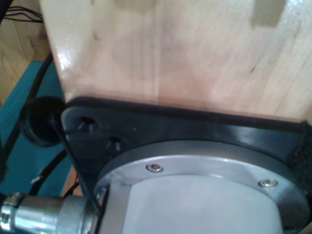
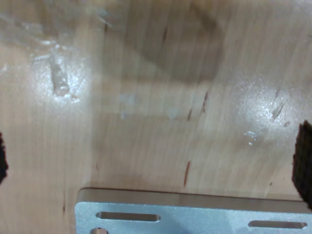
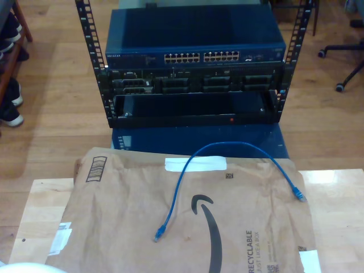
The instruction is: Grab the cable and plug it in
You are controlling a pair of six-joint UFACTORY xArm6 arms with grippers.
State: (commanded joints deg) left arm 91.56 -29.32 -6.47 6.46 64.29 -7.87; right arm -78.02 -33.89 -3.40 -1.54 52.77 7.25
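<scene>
The cable (image 3: 227, 144) is thin and bright blue and lies loose in an arc on a brown cardboard sheet (image 3: 125, 216) in the exterior view. One clear plug (image 3: 158, 234) rests near the sheet's middle, the other (image 3: 298, 195) toward the exterior view's right. My second gripper (image 2: 153, 161) is open, with dark fingertips (image 2: 303, 163) far apart over bare wood and nothing between them. The first wrist view looks at the wooden table (image 1: 185, 53) and a black base plate (image 1: 195, 131) under a silver flange (image 1: 204, 170).
Beyond the table stands a rack (image 3: 193, 108) with a blue network switch whose port row (image 3: 202, 57) faces the table. A slotted silver plate (image 2: 195, 214) lies on the wood. Black cables (image 1: 48, 126) hang off the table edge. Chair casters (image 3: 341, 88) stand at the exterior view's right.
</scene>
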